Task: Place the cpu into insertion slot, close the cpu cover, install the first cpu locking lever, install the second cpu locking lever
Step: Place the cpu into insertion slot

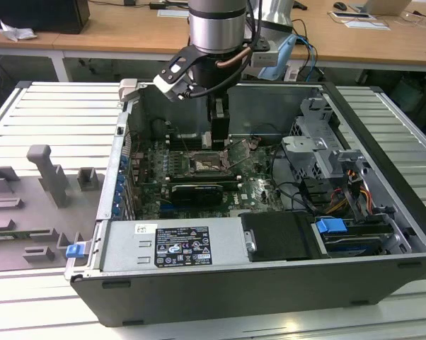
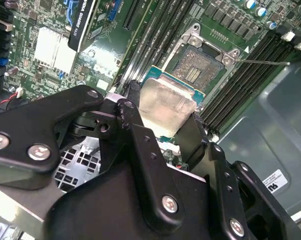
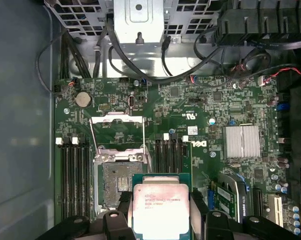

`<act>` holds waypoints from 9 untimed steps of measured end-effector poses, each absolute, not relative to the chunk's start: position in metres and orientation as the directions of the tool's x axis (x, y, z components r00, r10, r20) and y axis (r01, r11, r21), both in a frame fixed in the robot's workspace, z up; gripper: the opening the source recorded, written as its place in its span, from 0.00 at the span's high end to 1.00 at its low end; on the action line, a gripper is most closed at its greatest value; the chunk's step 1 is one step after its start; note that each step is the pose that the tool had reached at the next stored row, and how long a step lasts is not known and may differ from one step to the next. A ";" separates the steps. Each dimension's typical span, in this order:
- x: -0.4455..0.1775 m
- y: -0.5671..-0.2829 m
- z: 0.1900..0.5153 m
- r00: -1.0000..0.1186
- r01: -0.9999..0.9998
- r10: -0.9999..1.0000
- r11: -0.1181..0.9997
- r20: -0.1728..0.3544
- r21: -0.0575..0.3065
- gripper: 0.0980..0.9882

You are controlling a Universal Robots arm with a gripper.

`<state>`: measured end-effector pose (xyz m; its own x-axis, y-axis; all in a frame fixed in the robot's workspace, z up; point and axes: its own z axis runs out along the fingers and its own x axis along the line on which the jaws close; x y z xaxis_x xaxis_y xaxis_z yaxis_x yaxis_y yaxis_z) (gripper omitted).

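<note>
We see a pale grey table of long ribbed metal slats (image 1: pixel 57 120) carrying everything. Directly on it lies a dark grey open computer case (image 1: pixel 234 301), set on its side with its open face upward, taking the middle and the exterior view's right. Just beside the case, toward the exterior view's left, a flat grey fixture plate with raised blocks (image 1: pixel 22 227) rests on the slats.
</note>
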<state>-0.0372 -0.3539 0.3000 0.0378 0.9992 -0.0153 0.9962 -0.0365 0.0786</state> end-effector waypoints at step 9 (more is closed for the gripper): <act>-0.037 -0.354 0.292 0.038 0.996 0.999 -0.037 -0.015 0.079 0.50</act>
<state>-0.0372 -0.3539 0.2922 0.0378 0.9992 -0.0153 0.9962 -0.0365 0.0786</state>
